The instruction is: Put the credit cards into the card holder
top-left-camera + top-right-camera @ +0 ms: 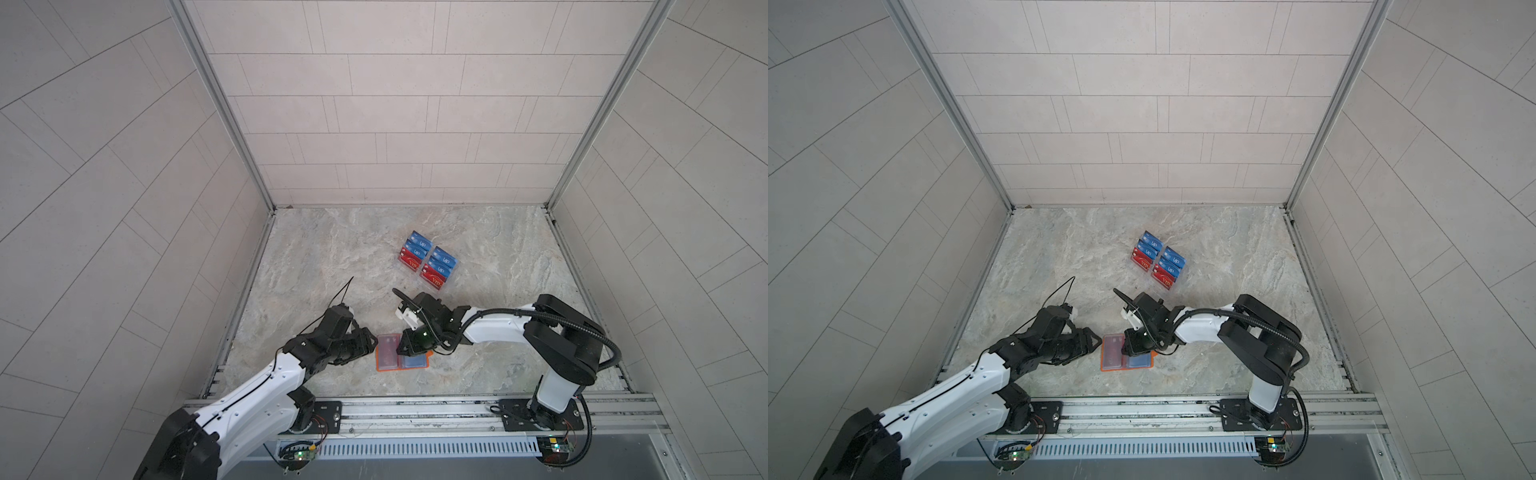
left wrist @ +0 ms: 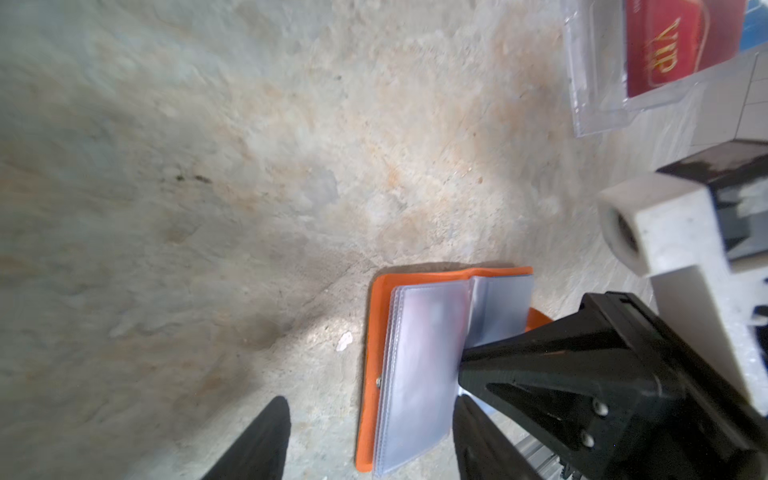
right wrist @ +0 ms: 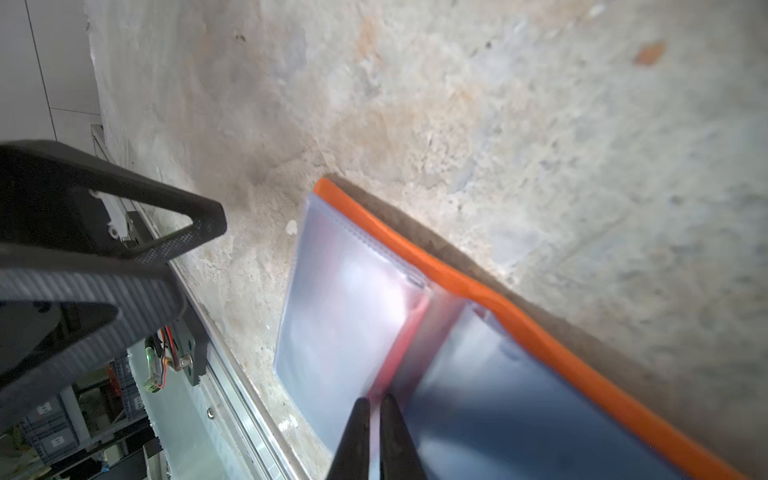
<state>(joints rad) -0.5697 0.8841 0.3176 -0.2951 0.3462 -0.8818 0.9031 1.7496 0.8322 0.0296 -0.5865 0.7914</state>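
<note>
Page-turning looks like the step. The right gripper has its fingers pressed together on a thin leaf rising near the spine of the open card holder, seemingly a clear sleeve. Whether a card sits in it I cannot tell. I would carry the leaf gently across the spine so the holder doesn't drag along the surface. The left gripper lies low just beside the holder, fingers spread, and could pin the cover. The right arm reaches in with its wrist bent downward. The credit cards wait in the acrylic stand, well apart.
</note>
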